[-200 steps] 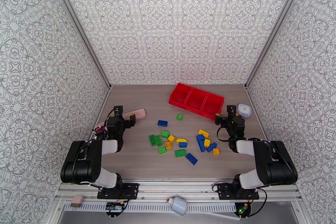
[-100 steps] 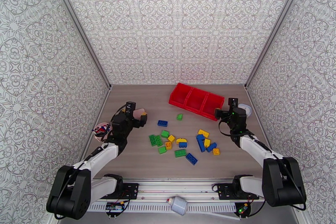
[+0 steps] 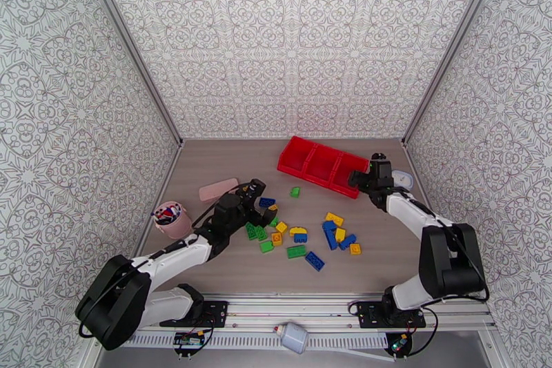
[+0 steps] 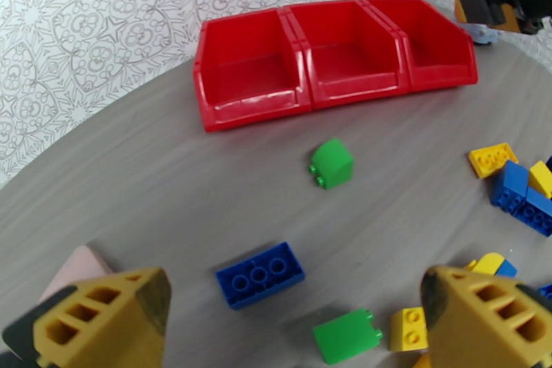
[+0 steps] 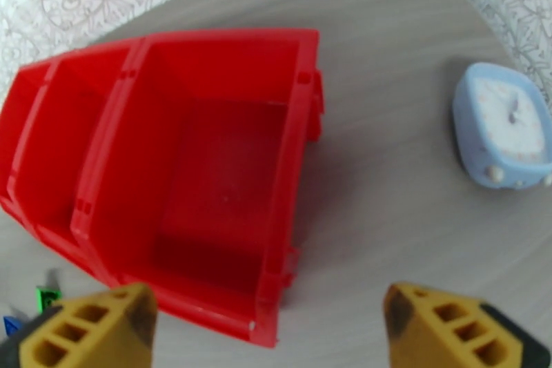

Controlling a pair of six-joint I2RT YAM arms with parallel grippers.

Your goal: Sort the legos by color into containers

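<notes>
Left gripper spread wide, hovering over the bricks scattered mid-table. Right gripper, fingers well apart, hangs over the end compartment of the red bins near the far right corner.

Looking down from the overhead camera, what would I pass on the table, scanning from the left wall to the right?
pink cup of pens → flat pink case → left gripper → row of red bins → small blue clock
</notes>
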